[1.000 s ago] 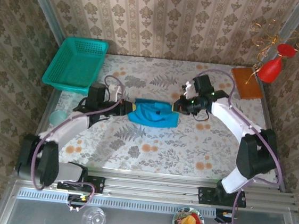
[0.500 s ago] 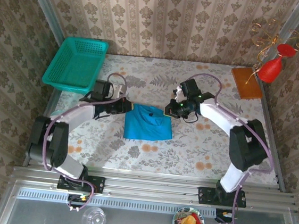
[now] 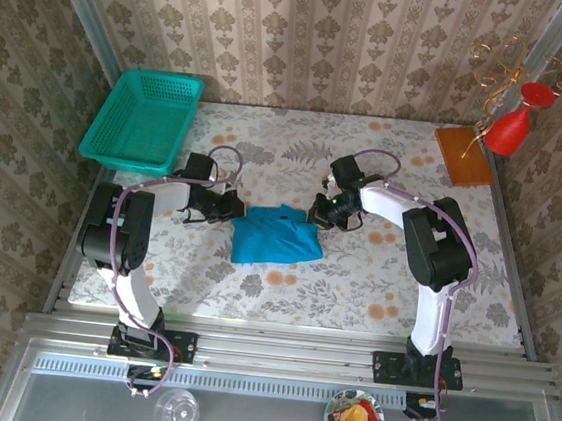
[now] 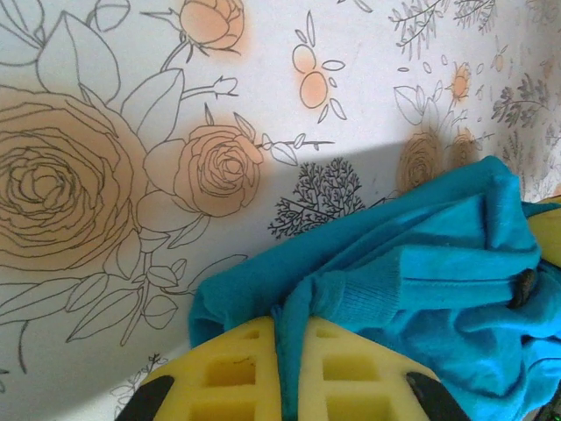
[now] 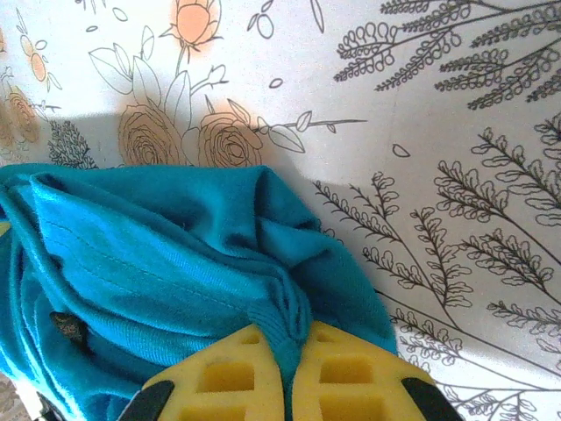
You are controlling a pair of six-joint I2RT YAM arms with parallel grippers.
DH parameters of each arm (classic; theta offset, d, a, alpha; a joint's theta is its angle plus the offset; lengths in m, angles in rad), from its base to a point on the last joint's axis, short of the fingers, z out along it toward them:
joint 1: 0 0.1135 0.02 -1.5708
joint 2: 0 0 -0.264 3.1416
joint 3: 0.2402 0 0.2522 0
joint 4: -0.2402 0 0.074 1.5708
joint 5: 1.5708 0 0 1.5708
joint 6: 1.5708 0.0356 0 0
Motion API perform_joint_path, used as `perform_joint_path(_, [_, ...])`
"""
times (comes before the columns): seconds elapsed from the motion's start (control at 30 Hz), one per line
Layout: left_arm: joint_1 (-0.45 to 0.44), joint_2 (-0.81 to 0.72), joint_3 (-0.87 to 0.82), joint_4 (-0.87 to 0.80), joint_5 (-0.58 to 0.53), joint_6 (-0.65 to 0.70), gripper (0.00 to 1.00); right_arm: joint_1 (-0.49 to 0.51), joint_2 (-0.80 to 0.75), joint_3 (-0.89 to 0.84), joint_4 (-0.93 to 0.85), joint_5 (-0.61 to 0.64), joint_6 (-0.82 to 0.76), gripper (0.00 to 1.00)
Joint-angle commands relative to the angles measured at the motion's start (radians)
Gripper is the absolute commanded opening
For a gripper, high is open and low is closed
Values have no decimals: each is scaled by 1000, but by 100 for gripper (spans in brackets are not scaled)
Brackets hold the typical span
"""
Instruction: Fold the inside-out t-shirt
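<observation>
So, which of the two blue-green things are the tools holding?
The t-shirt, soft cloth mid-table, pinched by the left tool and the right tool. The rigid mesh basket sits untouched at the far left.

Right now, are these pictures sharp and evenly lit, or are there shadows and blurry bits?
Top external view: evenly lit and sharp, walls leaning outward at the edges. Left wrist view: a grey shadow crosses the tablecloth beside the t-shirt. Right wrist view: a similar shadow around the t-shirt; its seams look crisp.
</observation>
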Motion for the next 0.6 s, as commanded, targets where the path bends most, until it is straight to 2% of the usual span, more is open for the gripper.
perform_joint_path(0.0, [8, 1, -20, 1, 5, 3, 0, -7, 8, 23, -32, 3, 6, 0])
perform_joint_path(0.03, [8, -13, -24, 8, 34, -2, 0, -6, -3, 26, -37, 0, 6, 0])
perform_joint_path(0.3, [7, -132, 19, -53, 34, -6, 0, 0, -119, 38, -88, 15, -17, 0])
perform_joint_path(0.43, [2, -74, 64, -126, 32, 17, 8, -6, -55, 84, -166, 61, -34, 1])
perform_joint_path(0.5, [1, -55, 73, -159, 27, 29, 15, -6, -27, 102, -189, 76, -36, 5])
perform_joint_path(0.57, [0, -64, 71, -173, 19, 31, 25, -6, -20, 112, -202, 84, -34, 14])
